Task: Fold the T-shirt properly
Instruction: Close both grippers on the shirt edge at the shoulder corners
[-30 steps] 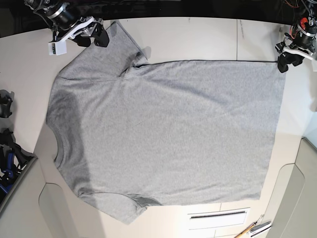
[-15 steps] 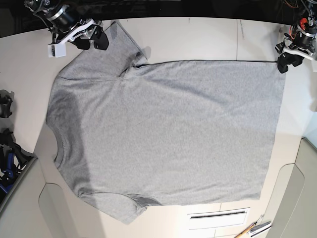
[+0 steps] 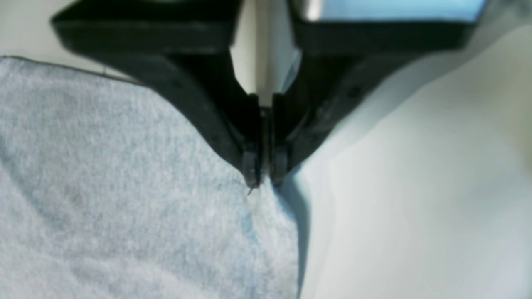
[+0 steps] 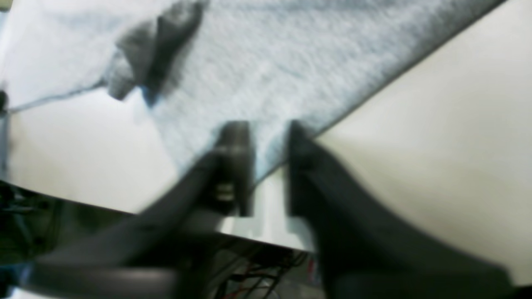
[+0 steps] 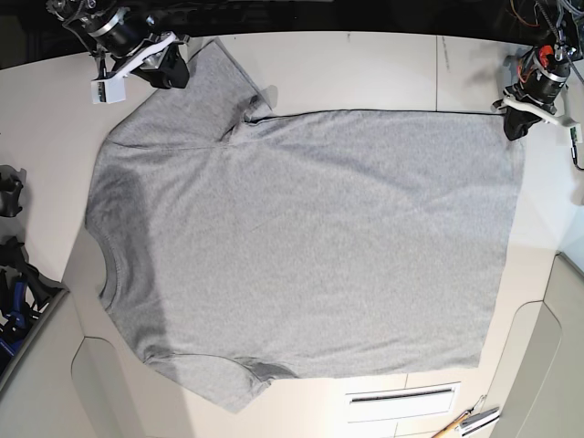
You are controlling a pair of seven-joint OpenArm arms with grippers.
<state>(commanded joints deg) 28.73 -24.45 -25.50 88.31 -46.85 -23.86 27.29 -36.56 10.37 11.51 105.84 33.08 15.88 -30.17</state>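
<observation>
Fabric of the T-shirt (image 5: pixel 301 246) is spread flat, plain side up, on the bench (image 5: pixel 365 68). Its hem corner is pinched between the clenched fingers (image 3: pixel 249 166) of the left gripper (image 3: pixel 262 178). At the sleeve edge, the right gripper (image 4: pixel 266 145) is parted, cloth lying between its fingers (image 4: pixel 232 141).

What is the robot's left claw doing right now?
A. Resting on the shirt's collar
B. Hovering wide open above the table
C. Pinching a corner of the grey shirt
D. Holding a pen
C: in the left wrist view the left gripper has its jaws pressed together on the corner of the T-shirt, at the hem end seen from the base view.
</observation>
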